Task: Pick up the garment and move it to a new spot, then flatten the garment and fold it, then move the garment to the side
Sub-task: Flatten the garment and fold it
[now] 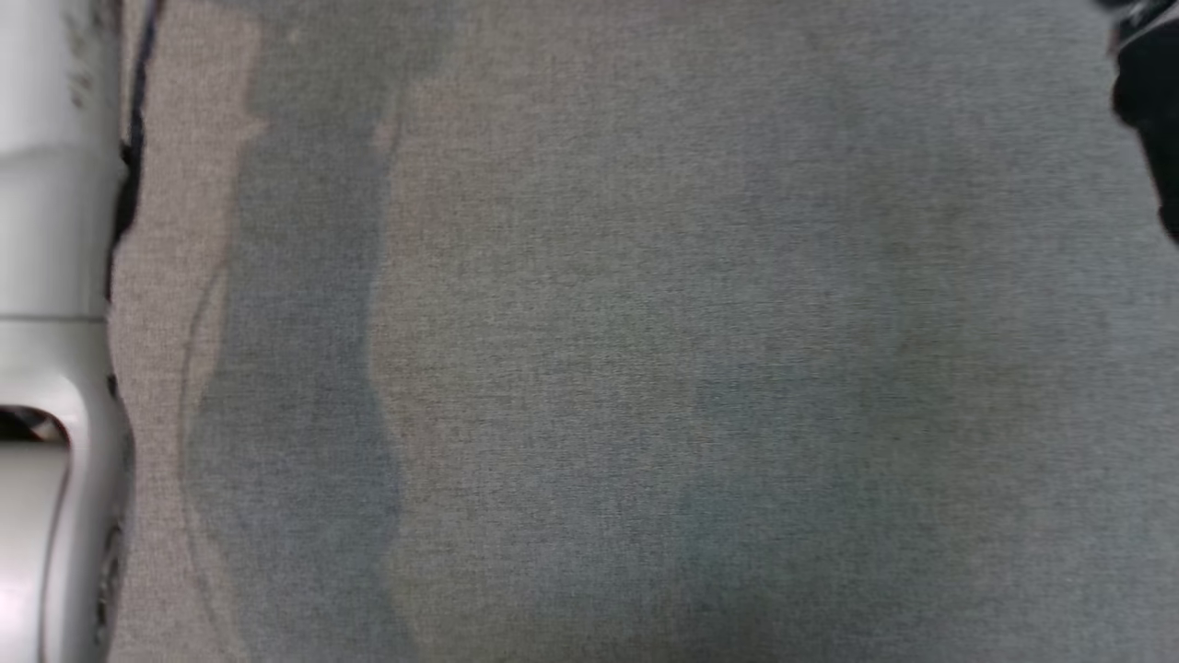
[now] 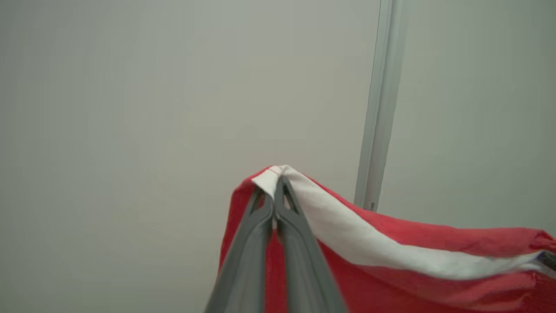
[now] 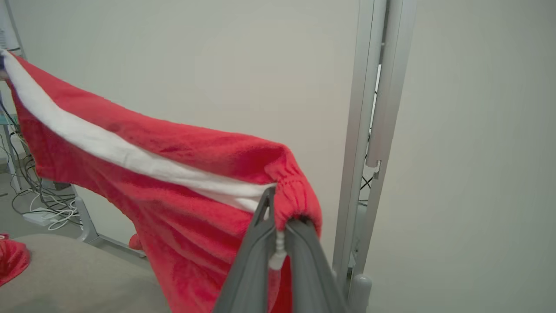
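Red garment [image 3: 182,165] hangs stretched between the left claw [image 2: 275,193] and right claw [image 3: 278,213], each clenched on an edge; best lowered evenly onto the grey surface [image 1: 645,368], held taut.

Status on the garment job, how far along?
Done: pickup. The red garment hangs stretched in the air between the left gripper and the right gripper, both shut on its white-striped edge. In hand: the move to a new spot on the grey table. Left: lay it down, flatten, fold, move aside.
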Controlling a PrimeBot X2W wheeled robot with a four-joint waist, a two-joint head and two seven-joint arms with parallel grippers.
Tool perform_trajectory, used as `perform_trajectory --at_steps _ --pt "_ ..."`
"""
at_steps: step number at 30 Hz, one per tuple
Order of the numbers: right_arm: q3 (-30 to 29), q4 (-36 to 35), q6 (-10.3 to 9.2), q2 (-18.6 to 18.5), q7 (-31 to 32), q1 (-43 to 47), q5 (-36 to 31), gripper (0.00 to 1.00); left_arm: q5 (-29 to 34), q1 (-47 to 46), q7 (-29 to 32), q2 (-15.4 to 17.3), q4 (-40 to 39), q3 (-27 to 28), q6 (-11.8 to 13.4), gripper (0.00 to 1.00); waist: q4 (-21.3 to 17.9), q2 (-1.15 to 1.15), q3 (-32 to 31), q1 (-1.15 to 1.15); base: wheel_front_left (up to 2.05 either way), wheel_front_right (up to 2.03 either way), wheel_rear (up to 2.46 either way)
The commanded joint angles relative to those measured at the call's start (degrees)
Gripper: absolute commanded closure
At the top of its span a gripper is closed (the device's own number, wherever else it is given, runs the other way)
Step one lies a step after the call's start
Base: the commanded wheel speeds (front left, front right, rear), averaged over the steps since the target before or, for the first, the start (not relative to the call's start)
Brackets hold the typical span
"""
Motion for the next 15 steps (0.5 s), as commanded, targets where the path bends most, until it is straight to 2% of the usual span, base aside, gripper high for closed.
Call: perform_trajectory --at_steps 1,6,12,15 --pt "0.9 1.0 0.01 -0.1 -0.6 1.5 0.5 1.0 -0.3 1.7 -0.3 0.1 0.7 -0.2 -0.5 1.0 1.3 0.0 1.5 0.0 0.0 0.0 0.0" --pt "6.1 1.8 0.01 -1.0 -1.4 5.3 3.7 1.0 -1.6 8.2 -0.5 0.1 -1.0 -0.3 -1.8 1.0 1.7 0.0 2.1 0.0 0.0 0.0 0.0" --pt "10.2 -7.6 0.01 -5.3 -1.4 11.7 7.1 1.0 -3.7 18.1 -0.5 2.3 -9.9 0.3 -2.1 1.0 0.9 0.0 0.8 0.0 0.0 0.0 0.0" --pt "10.6 -12.5 0.01 -8.0 -1.4 16.1 5.9 1.0 -5.2 24.6 -0.5 3.9 -15.9 0.4 -2.1 1.0 0.3 0.0 -0.5 0.0 0.0 0.0 0.0"
